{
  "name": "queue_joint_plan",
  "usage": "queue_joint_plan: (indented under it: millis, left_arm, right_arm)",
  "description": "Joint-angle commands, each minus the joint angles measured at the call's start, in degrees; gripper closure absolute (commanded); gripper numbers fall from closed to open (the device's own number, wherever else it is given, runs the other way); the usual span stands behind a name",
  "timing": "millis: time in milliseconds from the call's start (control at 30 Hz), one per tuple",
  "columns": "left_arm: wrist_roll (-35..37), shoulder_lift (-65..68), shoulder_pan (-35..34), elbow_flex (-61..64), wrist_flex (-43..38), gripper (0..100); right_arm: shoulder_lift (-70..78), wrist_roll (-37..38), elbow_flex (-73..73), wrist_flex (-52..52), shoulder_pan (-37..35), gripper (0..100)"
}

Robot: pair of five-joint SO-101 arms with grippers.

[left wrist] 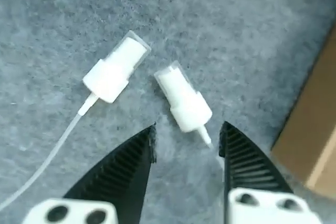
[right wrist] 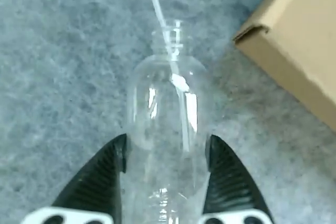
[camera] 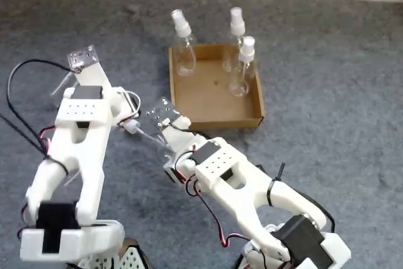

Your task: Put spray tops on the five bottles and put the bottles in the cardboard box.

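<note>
My right gripper [right wrist: 167, 140] is shut on a clear bottle [right wrist: 167, 103] that has no top, low over the carpet. A thin tube [right wrist: 157, 9] runs into the bottle's open neck. In the high view that tube leads from a white spray top [camera: 132, 126] lying between the two arms. My left gripper [left wrist: 189, 127] is open just above the carpet, its black fingers [left wrist: 131, 166] either side of the stem of a capped spray top [left wrist: 184, 102]. A second spray top [left wrist: 113, 74] with a long tube lies beside it. Three topped bottles [camera: 242, 67] stand in the cardboard box [camera: 214, 120].
The box's corner [right wrist: 294, 51] is close beside the held bottle, and its wall [left wrist: 315, 140] shows at the edge of the left wrist view. Grey carpet [camera: 327, 92] covers the table. Both white arms [camera: 82, 124] lie over the near half, with loose cables at the left.
</note>
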Motion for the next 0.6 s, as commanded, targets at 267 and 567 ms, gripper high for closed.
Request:
queue_joint_plan:
  millis: [267,567]
  left_arm:
    - [3.43,13.85,1.1,-8.66,-1.93,82]
    - [0.18,16.57,1.1,-9.36,-2.37,92]
  right_arm:
    - [-1.36,-0.7,0.22,-0.84,0.48,99.4]
    - [-1.36,-0.53,2.59,-0.92,0.48,99.4]
